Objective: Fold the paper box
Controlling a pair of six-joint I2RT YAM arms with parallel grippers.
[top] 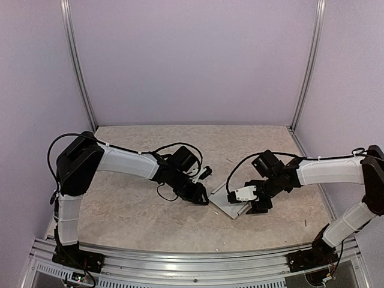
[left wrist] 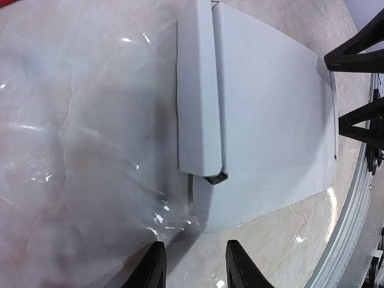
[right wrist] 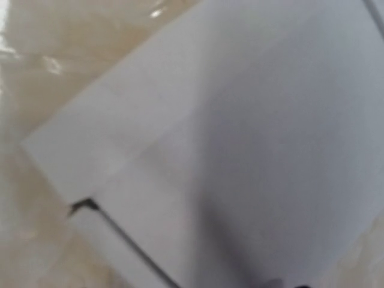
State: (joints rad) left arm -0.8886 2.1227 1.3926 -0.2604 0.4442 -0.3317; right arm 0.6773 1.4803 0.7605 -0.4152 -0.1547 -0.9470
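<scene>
The paper box lies flat on the table between my two grippers, pale grey-white card. In the left wrist view the paper box shows a wide flat panel with a narrow folded strip along its left side and a small dark slot at the strip's end. My left gripper is just left of it; its fingers are open and empty, just short of the box's near corner. My right gripper is over the box's right edge; its fingers stand apart there. The right wrist view is filled by blurred card.
The beige marbled tabletop is glossy. An aluminium rail runs along the near edge and shows in the left wrist view. Pale enclosure walls with metal posts surround the table. A tiny dark scrap lies at the right.
</scene>
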